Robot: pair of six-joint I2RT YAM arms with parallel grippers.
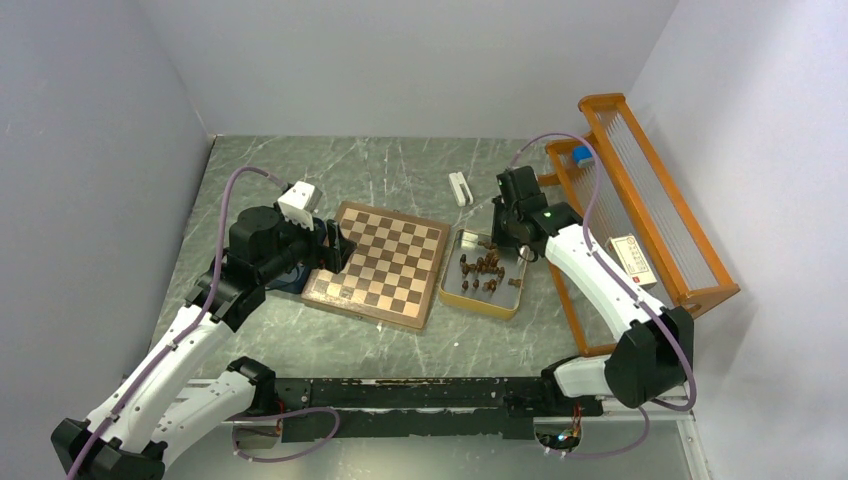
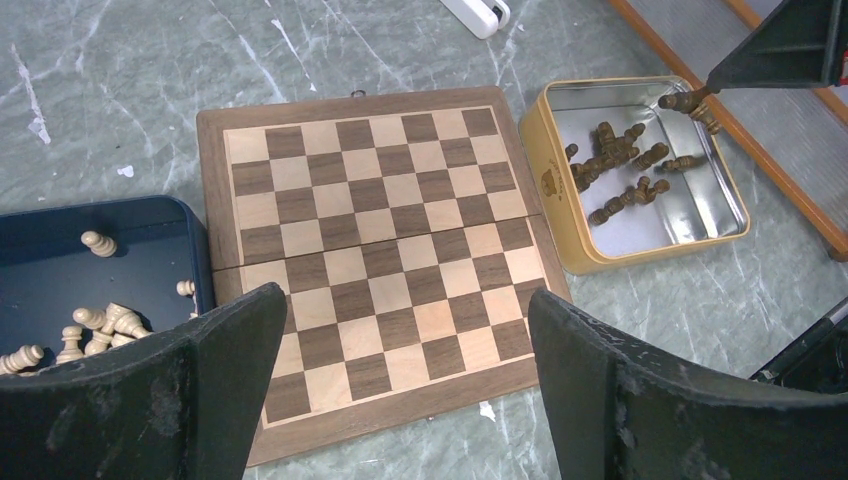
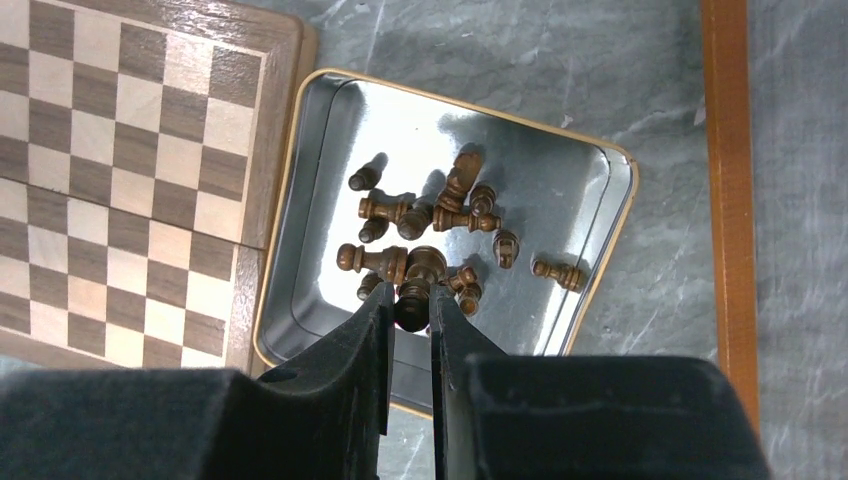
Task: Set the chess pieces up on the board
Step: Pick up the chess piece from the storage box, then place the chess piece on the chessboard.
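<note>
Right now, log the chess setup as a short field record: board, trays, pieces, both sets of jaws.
board: mid-table, no pieces standing on it
yellow-rimmed tray: right of the board
dark pieces: lying loose in the yellow-rimmed tray
blue tray: left of the board
light pieces: in the blue tray
right jaws: shut on the held piece
held piece: dark, over the yellow-rimmed tray
left jaws: wide open, holding nothing, at the board's left edge
progress: nothing placed yet

The board (image 1: 380, 263) is flanked by two trays: chess pieces (image 1: 482, 268) are heaped in the right tray (image 1: 505, 298), other pieces (image 2: 90, 330) in the left tray (image 2: 60, 240).
</note>
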